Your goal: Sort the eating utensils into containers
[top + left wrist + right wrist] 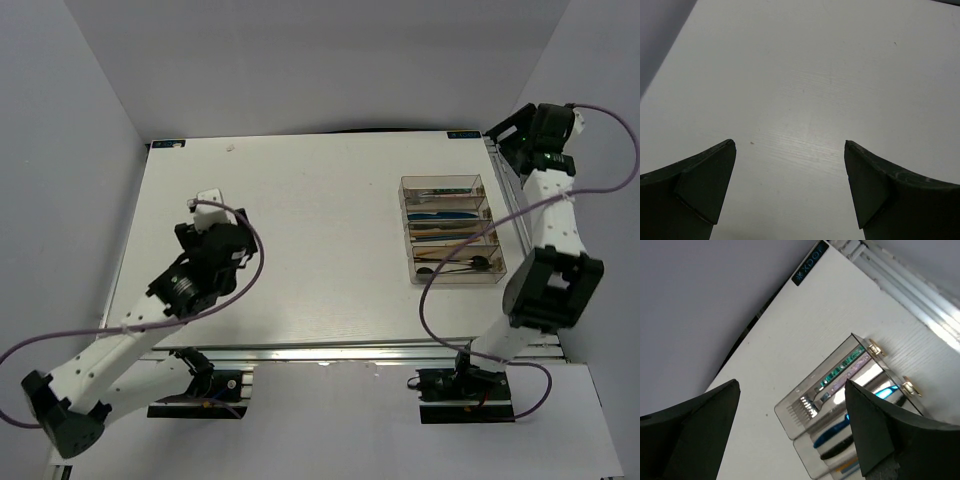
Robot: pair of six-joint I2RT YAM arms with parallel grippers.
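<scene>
Nearest you, the left fingers [710,180] hang spread wide over the white counter [805,75], gripping nothing, on the left side and well apart from the tray. Across on the right, the clear, brownish tray [455,283] sits close to the counter's right edge, its long narrow compartments running side to side. You can see black spoons [458,265] in the nearest slot, a blue piece [445,212] in the second slot from the far end, and silver-tined forks [807,405] with teal and pink handles in the farthest slot, all lying within the walls. Beyond the tray, at the far right corner, the right fingers [870,425] hover wide apart and empty, angled down toward the forks' end of the tray
</scene>
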